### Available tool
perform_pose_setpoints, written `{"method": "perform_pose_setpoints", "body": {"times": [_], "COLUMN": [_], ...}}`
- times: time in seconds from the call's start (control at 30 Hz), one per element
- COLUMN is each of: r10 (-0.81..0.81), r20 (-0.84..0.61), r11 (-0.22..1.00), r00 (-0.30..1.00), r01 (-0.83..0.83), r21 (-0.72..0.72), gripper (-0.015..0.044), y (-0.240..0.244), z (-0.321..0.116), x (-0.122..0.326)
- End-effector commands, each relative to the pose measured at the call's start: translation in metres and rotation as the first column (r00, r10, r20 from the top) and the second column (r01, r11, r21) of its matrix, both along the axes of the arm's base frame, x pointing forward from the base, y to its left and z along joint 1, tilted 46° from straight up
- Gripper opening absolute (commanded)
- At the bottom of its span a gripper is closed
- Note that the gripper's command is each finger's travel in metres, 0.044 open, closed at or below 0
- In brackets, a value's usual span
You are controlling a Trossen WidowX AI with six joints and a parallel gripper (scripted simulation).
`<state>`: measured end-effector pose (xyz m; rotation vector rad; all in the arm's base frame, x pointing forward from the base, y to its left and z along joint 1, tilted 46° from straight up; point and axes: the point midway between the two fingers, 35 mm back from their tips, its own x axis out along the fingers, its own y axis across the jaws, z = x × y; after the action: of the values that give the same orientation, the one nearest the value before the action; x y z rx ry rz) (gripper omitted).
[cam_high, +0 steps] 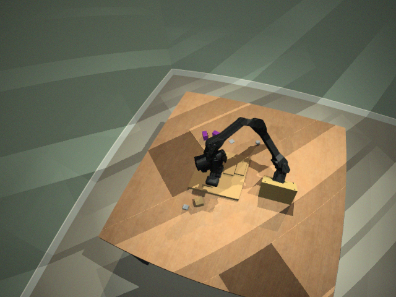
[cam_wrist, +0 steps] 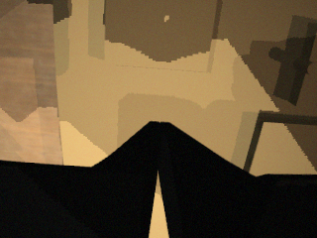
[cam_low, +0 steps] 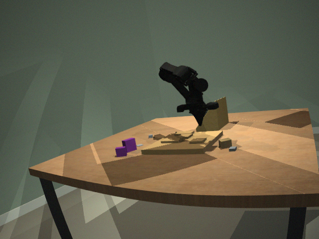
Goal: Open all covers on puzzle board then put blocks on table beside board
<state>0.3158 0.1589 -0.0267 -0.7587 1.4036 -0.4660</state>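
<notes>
The tan puzzle board [cam_high: 220, 193] [cam_low: 172, 151] [cam_wrist: 86, 94] lies flat on the table. My gripper [cam_low: 200, 125] [cam_wrist: 158, 132] is shut and empty, its tips pointing down above the board; the hand hides the tips in the top view. Raised square covers, one [cam_high: 241, 168] and another [cam_high: 229, 170], show there. The exterior view shows a near cover [cam_low: 198, 140]. The wrist view shows a cover [cam_wrist: 158, 30] ahead of the tips and another [cam_wrist: 287, 146] at right. A tan block [cam_high: 198, 202] [cam_low: 225, 143] rests on the table beside the board. Shadows obscure wells and cover positions.
Two purple blocks, one [cam_high: 205, 135] [cam_low: 120, 151] and another [cam_high: 215, 133] [cam_low: 129, 144], stand beyond another board side. Small grey pieces, one [cam_high: 185, 206] [cam_low: 232, 148], one [cam_high: 231, 141] [cam_low: 139, 145] and one [cam_high: 257, 142] [cam_low: 150, 136], lie around. A tan box [cam_high: 277, 192] [cam_low: 219, 118] stands at the arm's base.
</notes>
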Motion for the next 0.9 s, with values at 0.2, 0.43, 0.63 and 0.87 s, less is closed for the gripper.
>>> {"method": "perform_pose_setpoints", "body": {"times": [0.2, 0.43, 0.63, 0.87], "r10": [0.0, 0.0, 0.0, 0.0], "r20": [-0.006, -0.006, -0.006, -0.006], "r11": [1.0, 1.0, 1.0, 1.0], "r00": [1.0, 1.0, 1.0, 1.0], "r01": [0.0, 0.0, 0.0, 0.0], "r21": [0.001, 0.001, 0.001, 0.001], "gripper": [0.0, 0.0, 0.0, 0.0], "y": [-0.001, -0.004, -0.008, -0.013], "z": [-0.001, -0.005, -0.009, -0.014], "x": [0.0, 0.001, 0.002, 0.003]}}
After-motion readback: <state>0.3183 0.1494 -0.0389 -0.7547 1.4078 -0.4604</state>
